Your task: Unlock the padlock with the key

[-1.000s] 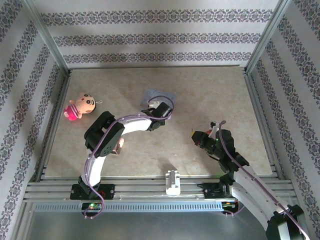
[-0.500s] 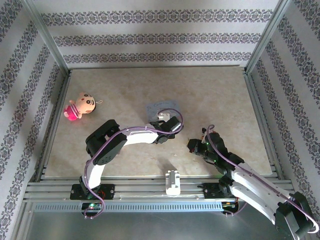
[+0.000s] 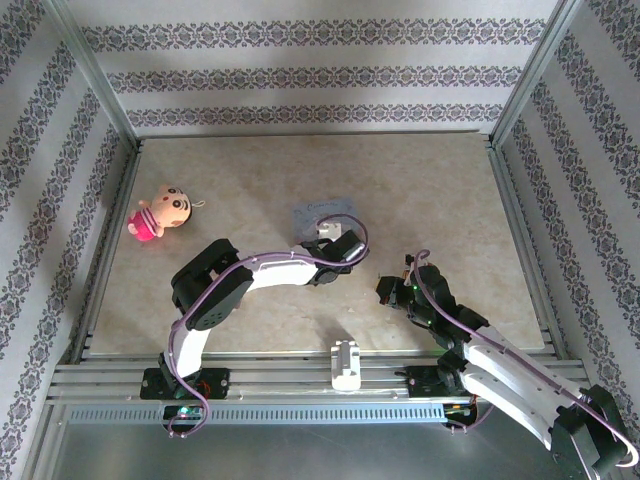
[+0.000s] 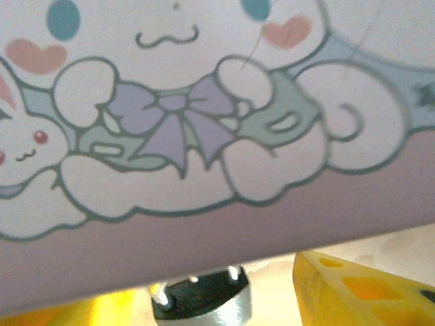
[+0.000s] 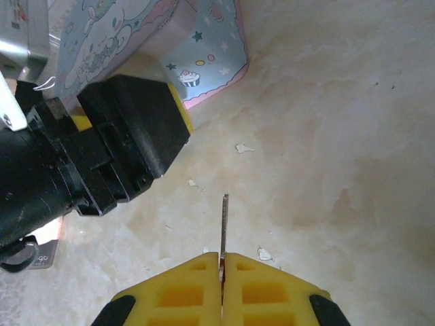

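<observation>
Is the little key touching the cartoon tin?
Apart. The right wrist view shows the key pinched in the right tool, with bare table between its tip and the tin.

Your key (image 5: 224, 227) is a thin silvery blade, seen edge-on, pinched between the right gripper's (image 5: 222, 261) yellow pads and pointing straight ahead. The padlock (image 4: 197, 302), dark-grey over silver, sits just below the tin's (image 4: 204, 224) edge.

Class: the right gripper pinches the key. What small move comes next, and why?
Probably close the left gripper on the padlock to steady it: it sits between parted fingers by the cartoon tin's edge, while the right gripper clamps the key, blade free.
</observation>
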Controlling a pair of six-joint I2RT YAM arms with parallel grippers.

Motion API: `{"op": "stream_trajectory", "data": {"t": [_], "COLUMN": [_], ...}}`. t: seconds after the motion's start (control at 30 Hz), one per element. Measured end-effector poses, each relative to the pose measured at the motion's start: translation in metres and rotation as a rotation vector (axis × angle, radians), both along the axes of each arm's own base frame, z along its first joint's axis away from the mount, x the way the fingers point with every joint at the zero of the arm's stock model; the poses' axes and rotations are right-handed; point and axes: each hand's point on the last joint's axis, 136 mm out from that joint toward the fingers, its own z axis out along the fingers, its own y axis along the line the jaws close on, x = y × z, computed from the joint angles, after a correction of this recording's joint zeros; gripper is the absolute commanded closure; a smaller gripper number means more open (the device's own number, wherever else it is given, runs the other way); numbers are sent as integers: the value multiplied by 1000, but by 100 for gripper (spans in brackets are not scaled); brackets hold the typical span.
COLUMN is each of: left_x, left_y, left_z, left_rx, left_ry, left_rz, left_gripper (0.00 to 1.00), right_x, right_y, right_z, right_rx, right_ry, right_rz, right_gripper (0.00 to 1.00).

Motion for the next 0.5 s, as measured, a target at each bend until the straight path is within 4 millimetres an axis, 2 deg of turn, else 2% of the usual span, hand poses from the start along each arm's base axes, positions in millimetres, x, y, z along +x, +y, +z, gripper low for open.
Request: {"op": "stream_trajectory", "data": {"t": [0.23, 0.5], "left_x": [16, 17], "left_y": [-2, 7], "left_z": [8, -1], "left_rx": [13, 54], "left_ry": [-38, -22], "left_rz": [15, 61], "left_gripper": [37, 47], "right_x": [0, 2], "right_y": [0, -2], "right_z": [0, 0], "right_rx": [-2, -2], "right_ry": [-1, -2], "right_rz": [2, -8], "right_gripper": [100, 100]}}
